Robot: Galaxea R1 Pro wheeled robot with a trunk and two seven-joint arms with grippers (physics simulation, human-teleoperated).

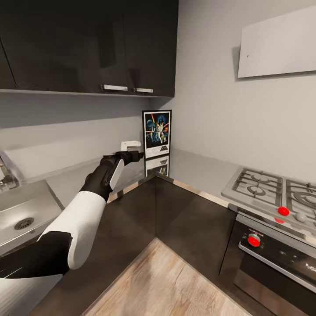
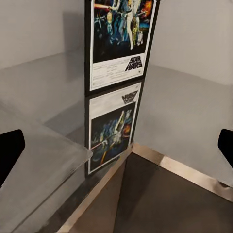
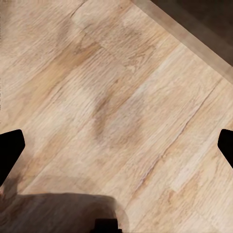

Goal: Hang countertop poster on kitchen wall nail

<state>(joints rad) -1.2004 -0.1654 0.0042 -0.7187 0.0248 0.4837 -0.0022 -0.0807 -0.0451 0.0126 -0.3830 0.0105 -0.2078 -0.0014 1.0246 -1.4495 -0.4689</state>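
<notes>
the poster (image 1: 157,133) stands upright in the countertop's (image 1: 197,169) far corner. the left tool (image 1: 139,154) (fingers spread wide, empty) hovers just beside it; a careless nudge could topple it.

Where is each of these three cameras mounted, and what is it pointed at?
Head view: from the robot's head, down at the corner countertop, the poster and the reaching left hand.
Left wrist view: by the left hand, facing the poster; open fingertips at the edges.
Right wrist view: by the right hand, facing wooden floor; fingertips apart.
Head and left wrist views share the poster.
</notes>
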